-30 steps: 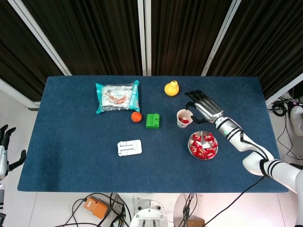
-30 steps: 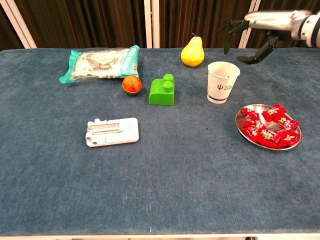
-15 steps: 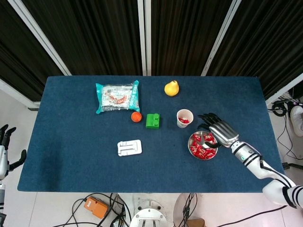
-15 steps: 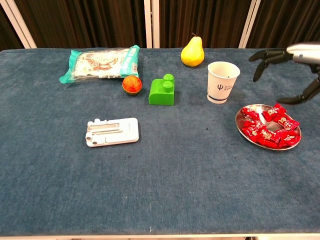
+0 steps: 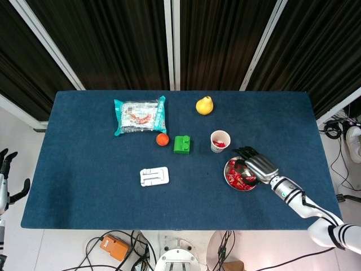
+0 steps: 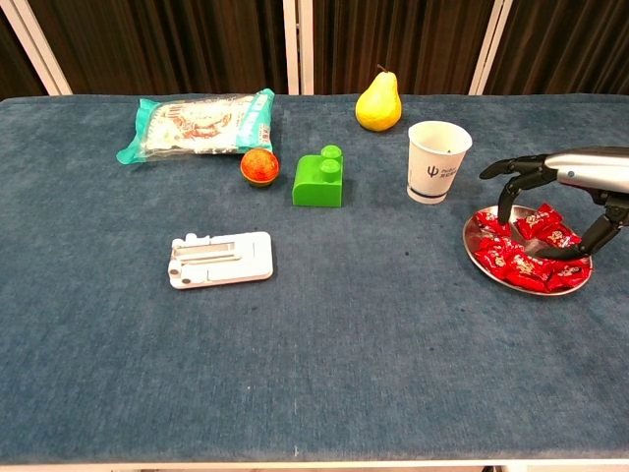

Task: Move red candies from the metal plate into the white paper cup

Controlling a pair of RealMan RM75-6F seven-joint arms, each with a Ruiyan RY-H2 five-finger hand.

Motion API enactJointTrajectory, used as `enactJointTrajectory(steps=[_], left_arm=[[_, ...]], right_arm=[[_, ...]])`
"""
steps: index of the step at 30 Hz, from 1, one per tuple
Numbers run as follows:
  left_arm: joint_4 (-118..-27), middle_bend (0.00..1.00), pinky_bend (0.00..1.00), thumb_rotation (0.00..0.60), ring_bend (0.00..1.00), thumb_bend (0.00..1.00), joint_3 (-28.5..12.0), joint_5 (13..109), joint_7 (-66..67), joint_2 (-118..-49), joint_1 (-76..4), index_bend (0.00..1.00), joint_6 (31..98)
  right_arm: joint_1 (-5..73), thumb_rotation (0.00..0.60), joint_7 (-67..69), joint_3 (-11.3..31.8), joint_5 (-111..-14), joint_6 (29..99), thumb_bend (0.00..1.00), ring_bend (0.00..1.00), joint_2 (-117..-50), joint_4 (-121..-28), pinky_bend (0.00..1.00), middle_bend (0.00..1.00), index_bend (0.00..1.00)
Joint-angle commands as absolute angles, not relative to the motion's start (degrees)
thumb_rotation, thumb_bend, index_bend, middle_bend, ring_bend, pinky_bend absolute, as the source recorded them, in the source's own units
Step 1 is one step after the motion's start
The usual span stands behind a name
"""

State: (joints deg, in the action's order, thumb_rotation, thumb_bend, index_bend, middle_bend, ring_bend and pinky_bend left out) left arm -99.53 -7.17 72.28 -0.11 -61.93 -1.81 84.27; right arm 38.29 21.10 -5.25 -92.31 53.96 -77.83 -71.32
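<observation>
Paper cup (image 6: 438, 160): white, standing upright left of the plate and just beside it; head view is showing something red already inside, so at least one candy seems delivered.
Red candies (image 6: 529, 251): most are still lying heaped on the plate.
Metal plate (image 6: 476, 228): sitting at the right, near side of the cup.
Right hand (image 6: 550, 192): having left the cup, it is now lowering over the plate, fingers spread and curving down, holding nothing; another pick seems to be starting.
Left hand (image 5: 7, 178): hanging off the table's left edge, fingers apart, idle.

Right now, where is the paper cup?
In the chest view, the paper cup stands right of centre, between the green block and the metal plate, near the pear.
</observation>
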Motion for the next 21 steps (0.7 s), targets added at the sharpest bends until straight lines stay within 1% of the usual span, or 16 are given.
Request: enactJointTrajectory(steps=[1, 10, 21], left_arm=[[-99.5, 0.00, 0.00, 0.600, 0.00, 0.35, -7.2, 72.3, -0.1, -61.9, -1.8, 0.11, 84.3], [-99.5, 0.00, 0.00, 0.600, 0.00, 0.35, -7.2, 72.2, -0.2, -61.9, -1.8, 0.11, 84.4], [-99.6, 0.00, 0.00, 0.600, 0.00, 0.35, -7.2, 72.1, -0.4, -61.8, -1.7, 0.11, 84.3]], right_arm=[[38.6, 0.600, 21.2, -5.1, -92.7, 53.6, 0.44, 0.00, -78.6, -70.4, 0.00, 0.09, 0.45], [39.7, 0.600, 21.9, -4.7, -93.5, 53.2, 0.45, 0.00, -80.2, -68.4, 0.00, 0.09, 0.47], [40.5, 0.600, 21.0, -4.8, -93.7, 52.0, 0.45, 0.00, -81.2, -67.7, 0.00, 0.09, 0.48]])
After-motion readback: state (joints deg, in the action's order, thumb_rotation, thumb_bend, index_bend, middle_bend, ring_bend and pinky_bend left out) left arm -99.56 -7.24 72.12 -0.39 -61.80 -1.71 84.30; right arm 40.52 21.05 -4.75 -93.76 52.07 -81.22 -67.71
